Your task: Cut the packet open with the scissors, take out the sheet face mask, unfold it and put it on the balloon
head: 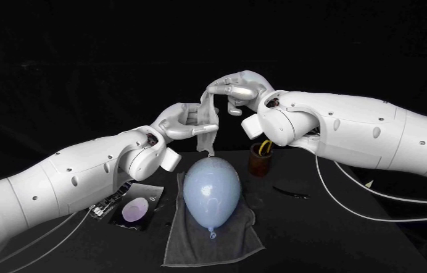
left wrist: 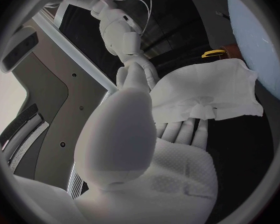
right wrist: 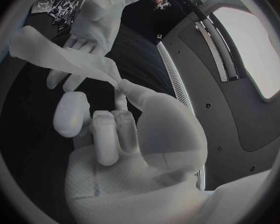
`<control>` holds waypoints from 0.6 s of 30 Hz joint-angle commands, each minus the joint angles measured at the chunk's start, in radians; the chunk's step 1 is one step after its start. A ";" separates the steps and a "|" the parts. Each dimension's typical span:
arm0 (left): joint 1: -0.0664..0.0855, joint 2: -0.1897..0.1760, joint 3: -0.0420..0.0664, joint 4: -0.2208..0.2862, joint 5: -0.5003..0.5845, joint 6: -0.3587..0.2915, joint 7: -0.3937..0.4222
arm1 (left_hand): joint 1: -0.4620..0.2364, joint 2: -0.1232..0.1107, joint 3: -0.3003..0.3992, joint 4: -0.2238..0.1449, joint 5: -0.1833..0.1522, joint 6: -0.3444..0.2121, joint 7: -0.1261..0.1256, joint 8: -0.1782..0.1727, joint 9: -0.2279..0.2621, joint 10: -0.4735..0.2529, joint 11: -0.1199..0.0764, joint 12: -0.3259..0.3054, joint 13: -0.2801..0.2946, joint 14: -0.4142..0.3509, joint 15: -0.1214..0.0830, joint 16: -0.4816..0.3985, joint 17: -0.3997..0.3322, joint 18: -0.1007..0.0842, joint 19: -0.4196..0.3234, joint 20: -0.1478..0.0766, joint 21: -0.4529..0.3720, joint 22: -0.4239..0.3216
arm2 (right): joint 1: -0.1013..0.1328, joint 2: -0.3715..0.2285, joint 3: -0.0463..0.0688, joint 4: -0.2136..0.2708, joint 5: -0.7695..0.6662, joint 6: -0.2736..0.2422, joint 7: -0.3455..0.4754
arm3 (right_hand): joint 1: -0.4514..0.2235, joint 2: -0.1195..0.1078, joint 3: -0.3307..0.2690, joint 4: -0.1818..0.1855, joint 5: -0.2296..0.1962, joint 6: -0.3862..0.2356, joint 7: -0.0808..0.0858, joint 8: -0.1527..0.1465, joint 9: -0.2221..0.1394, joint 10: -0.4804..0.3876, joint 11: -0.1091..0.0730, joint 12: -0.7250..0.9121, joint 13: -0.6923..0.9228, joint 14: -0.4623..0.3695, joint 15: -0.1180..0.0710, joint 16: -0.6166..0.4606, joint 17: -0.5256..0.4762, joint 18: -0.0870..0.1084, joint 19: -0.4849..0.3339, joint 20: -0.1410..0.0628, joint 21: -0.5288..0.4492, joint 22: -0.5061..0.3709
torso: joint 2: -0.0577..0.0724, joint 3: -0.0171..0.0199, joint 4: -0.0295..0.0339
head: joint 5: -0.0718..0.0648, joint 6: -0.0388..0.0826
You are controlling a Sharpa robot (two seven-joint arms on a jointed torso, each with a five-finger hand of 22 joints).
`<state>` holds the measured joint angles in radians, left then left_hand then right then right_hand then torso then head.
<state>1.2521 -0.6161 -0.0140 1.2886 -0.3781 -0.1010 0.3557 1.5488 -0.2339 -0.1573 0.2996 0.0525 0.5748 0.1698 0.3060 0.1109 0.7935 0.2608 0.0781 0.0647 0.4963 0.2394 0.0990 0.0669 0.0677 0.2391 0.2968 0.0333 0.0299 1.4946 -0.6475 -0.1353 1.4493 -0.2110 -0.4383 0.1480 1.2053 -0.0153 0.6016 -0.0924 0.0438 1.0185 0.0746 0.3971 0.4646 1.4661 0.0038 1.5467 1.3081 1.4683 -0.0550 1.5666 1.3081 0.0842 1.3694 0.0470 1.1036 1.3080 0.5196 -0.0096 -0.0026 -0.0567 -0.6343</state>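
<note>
Head view: my left hand (head: 185,121) is part open around the thin white sheet face mask (head: 207,131) and my right hand pinches it; it hangs part-folded just above the pale blue oval balloon (head: 211,189). I judge that unfolding is the step in hand. Next I must spread it wide, then lower it. The dark flat packet (head: 135,210) shows no writing I can read.
</note>
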 commanded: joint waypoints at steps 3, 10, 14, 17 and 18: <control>0.002 -0.003 0.001 -0.008 0.034 0.036 0.001 | -0.013 0.004 0.002 0.000 -0.002 0.011 0.109 0.009 0.004 -0.001 -0.005 0.001 0.001 0.001 0.000 -0.005 0.000 -0.009 -0.002 0.000 -0.003 0.000 | 0.001 -0.001 0.001 -0.004 -0.012 0.018 0.008 | -0.003 0.011 0.000 -0.002 0.005 0.007 0.000 0.003 0.038 0.093 -0.005 0.001 0.246 0.103 -0.007 0.004 0.263 0.010 0.002 0.000 -0.004 0.090 | 0.001 0.0001 -0.0003 | -0.001 0.003; 0.002 -0.003 0.002 -0.023 0.113 0.076 0.017 | -0.044 0.150 0.070 -0.009 -0.005 0.114 0.086 0.068 0.031 0.063 -0.026 0.028 0.003 0.140 -0.020 0.030 0.024 -0.006 0.043 -0.001 0.006 0.007 | 0.001 -0.002 0.001 -0.006 -0.015 0.030 0.007 | -0.004 0.011 0.001 -0.003 0.005 0.006 0.001 0.003 0.039 0.093 -0.005 0.001 0.247 0.103 -0.006 0.004 0.263 0.010 0.002 0.000 -0.004 0.090 | 0.000 0.0003 -0.0001 | -0.002 0.004; 0.003 0.000 0.002 -0.030 0.149 0.078 0.025 | -0.005 0.241 0.103 -0.018 -0.005 0.157 0.072 0.088 0.040 0.108 -0.045 0.042 0.005 0.275 -0.038 0.071 0.048 0.002 0.117 -0.003 0.021 0.017 | 0.001 -0.003 0.001 -0.006 -0.018 0.038 0.005 | -0.004 0.011 0.001 -0.003 0.005 0.006 0.001 0.003 0.039 0.093 -0.005 0.001 0.247 0.103 -0.006 0.004 0.263 0.010 0.002 0.000 -0.004 0.090 | -0.001 0.0003 0.0000 | 0.000 0.005; 0.004 0.003 0.002 -0.034 0.168 0.066 0.027 | 0.042 0.280 0.128 -0.024 -0.005 0.179 0.061 0.091 0.041 0.137 -0.059 0.048 0.004 0.307 -0.051 0.083 0.055 0.008 0.172 -0.004 0.033 0.023 | 0.001 -0.004 0.001 -0.005 -0.019 0.042 0.004 | -0.004 0.011 0.001 -0.003 0.005 0.006 0.001 0.003 0.039 0.093 -0.005 0.001 0.247 0.103 -0.006 0.004 0.263 0.010 0.002 0.000 -0.004 0.090 | -0.001 0.0003 -0.0003 | 0.001 0.005; 0.004 0.004 0.002 -0.035 0.175 0.061 0.028 | 0.068 0.297 0.146 -0.029 -0.004 0.197 0.056 0.095 0.043 0.155 -0.067 0.053 0.005 0.328 -0.060 0.093 0.060 0.014 0.221 -0.005 0.045 0.029 | 0.001 -0.004 0.001 -0.004 -0.019 0.044 0.004 | -0.004 0.011 0.001 -0.003 0.005 0.006 0.001 0.003 0.039 0.093 -0.005 0.001 0.247 0.103 -0.006 0.004 0.263 0.010 0.002 0.000 -0.004 0.090 | -0.001 0.0003 -0.0004 | 0.001 0.005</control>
<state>1.2533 -0.6158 -0.0137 1.2538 -0.2633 -0.0536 0.3602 1.6055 0.0581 -0.0164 0.2727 0.0525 0.7663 0.1954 0.3973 0.1526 0.9428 0.1952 0.1278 0.0694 0.8178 0.1819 0.1890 0.1250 0.0679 0.4469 0.2922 0.0752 0.0571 1.4946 -0.6507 -0.1351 1.4441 -0.2179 -0.4210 0.1482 1.2015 -0.0115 0.6015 -0.0926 0.0463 1.0177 0.0746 0.3961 0.4646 1.4660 0.0038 1.5465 1.3074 1.4682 -0.0549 1.5673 1.3074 0.0839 1.3693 0.0470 1.1035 1.3076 0.5194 -0.0091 -0.0028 -0.0567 -0.6291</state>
